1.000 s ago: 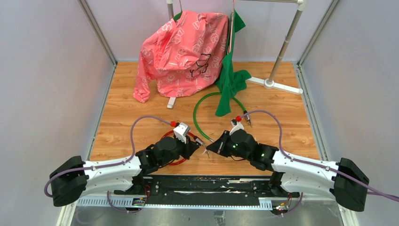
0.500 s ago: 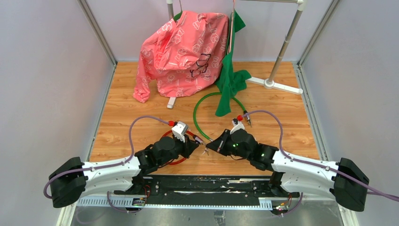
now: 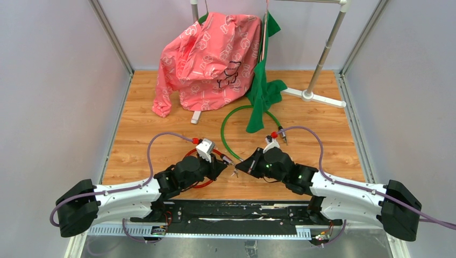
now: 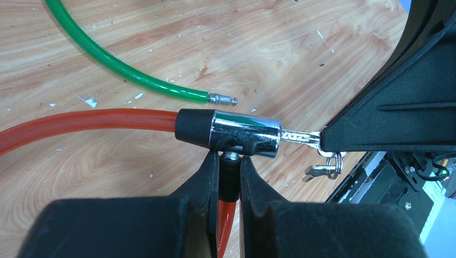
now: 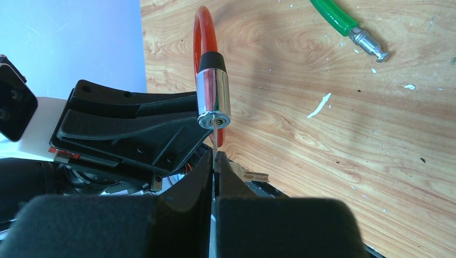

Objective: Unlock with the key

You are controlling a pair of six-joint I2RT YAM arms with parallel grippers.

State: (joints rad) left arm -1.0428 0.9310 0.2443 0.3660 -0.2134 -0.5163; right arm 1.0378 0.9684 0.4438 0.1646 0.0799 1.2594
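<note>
- The left jaws are clamped, with only a narrow gap, on the dark stub (image 4: 230,174) that hangs from the underside of the lock (image 4: 246,133). The chrome barrel sits right at their 12 o'clock, lying crosswise.
- The right jaws are pressed together on the head of the key (image 5: 214,137). Its thin blade runs straight to 12 o'clock and its tip meets the keyhole face of the lock.
- In the left wrist view the key enters the lock from 3 o'clock, and the red cable (image 4: 86,121) leaves the barrel's black collar toward 9 o'clock.
- This view shows the spare keys (image 4: 325,169) on a ring, dangling under the right jaws at about 4 o'clock from the barrel.
- The metal tip (image 4: 222,99) of a green cable (image 4: 115,70) lies on the wooden desk (image 4: 269,48), near the barrel at its 12 o'clock and not touching it.
- The right wrist view alone shows the round keyhole face end-on, with the red cable looping away behind the barrel.
- The top view alone shows both arms meeting nose to nose near the front middle of the desk.
- At 12 o'clock from them a pink jacket (image 3: 209,54) and a green cloth (image 3: 261,91) hang on a rack (image 3: 322,54).
</note>
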